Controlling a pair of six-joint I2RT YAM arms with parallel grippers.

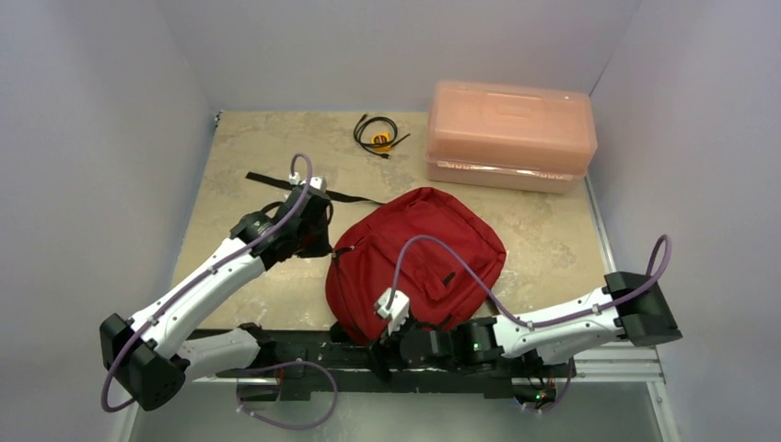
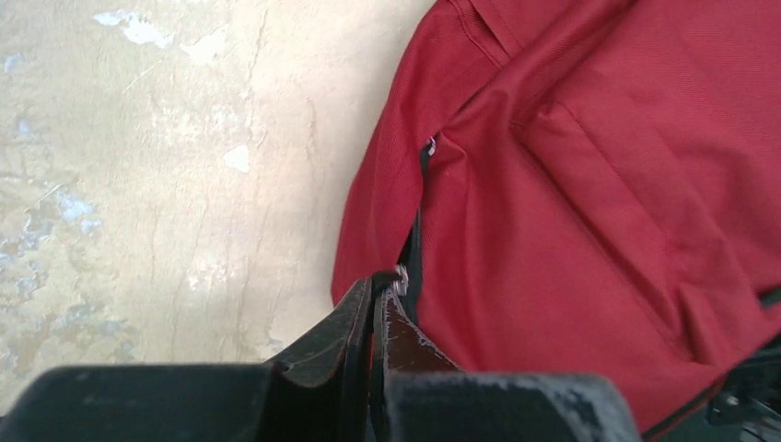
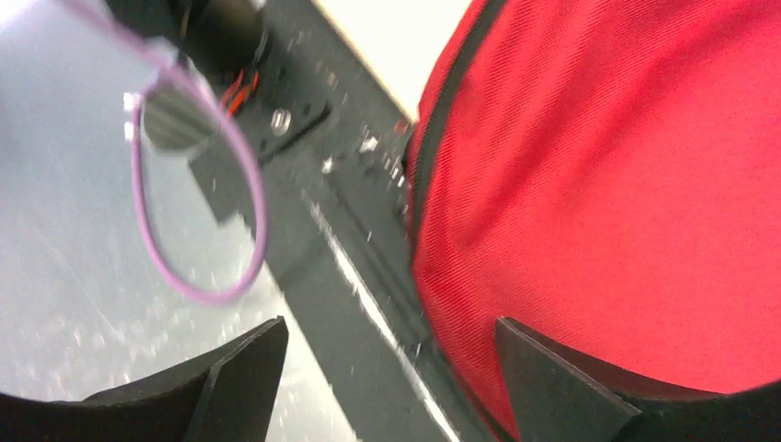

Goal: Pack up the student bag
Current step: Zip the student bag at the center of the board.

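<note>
Now the student bag [image 1: 419, 262] lies flat in the middle of the table [image 1: 239, 147], and its near edge reaches the black rail [image 3: 313, 184] where the arms are bolted. The left gripper [image 2: 382, 281] is closed tight, with its tips right at the black zipper line [image 2: 416, 230] on the left side of the bag. A small metal piece [image 2: 398, 273] shows there, but I cannot tell if the tips really pinch it. The right gripper [image 3: 387, 331] stands wide, holds nothing, and hangs at the near edge of the bag, partly over the rail.

I judge the step in hand to be opening the zipper, because nothing can go in while the bag is shut. To do it well, the left gripper should first have a sure hold on the pull, then follow the curve of the zipper and not drag straight. The fabric is soft, so the whole bag may slide with the pull. The right gripper should therefore take the near edge and hold it down against that.

The pink box [image 1: 509, 133] and the coiled black cable [image 1: 378, 133] wait well apart at the far side.
</note>
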